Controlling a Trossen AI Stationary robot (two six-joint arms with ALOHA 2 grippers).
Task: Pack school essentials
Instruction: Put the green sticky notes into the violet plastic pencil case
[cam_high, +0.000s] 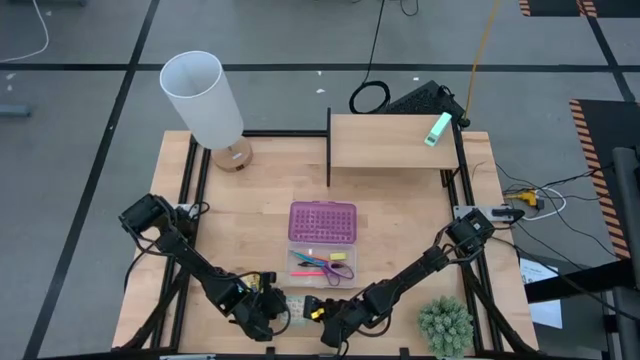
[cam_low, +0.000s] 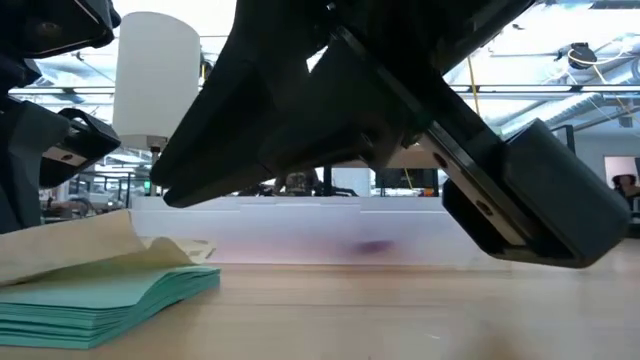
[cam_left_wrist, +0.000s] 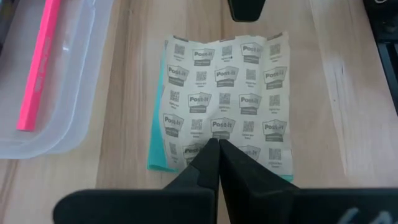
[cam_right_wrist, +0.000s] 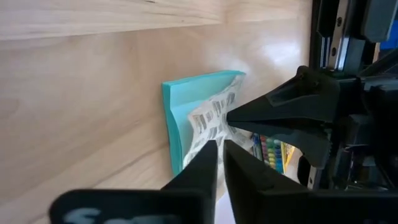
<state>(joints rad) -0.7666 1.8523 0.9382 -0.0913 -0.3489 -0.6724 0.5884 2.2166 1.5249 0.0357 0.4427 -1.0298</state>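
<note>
Two grippers meet at the near edge of the counter (cam_high: 400, 215), just in front of the clear case (cam_high: 322, 266), and we take that case as our landmark. Our left gripper (cam_left_wrist: 217, 144) has its fingers shut just over the near edge of the pale patterned pack (cam_left_wrist: 227, 93), a printed wrapper lying over a mint-green block (cam_low: 105, 300) of sticky notes. Our right gripper (cam_right_wrist: 219, 144), beside it on the case's near right, holds nothing, its fingers nearly shut close to the same wrapper. A yellow-green crayon box (cam_right_wrist: 268, 152) shows just past the left fingers. Inside the case lie purple-handled scissors (cam_high: 335, 273), a pink pen (cam_left_wrist: 40, 65) and a small yellow piece (cam_high: 337, 256). Behind the case sits its purple studded lid (cam_high: 322, 221). Farther back stand a white lamp (cam_high: 203, 98) and a wooden shelf (cam_high: 390, 142).
</note>
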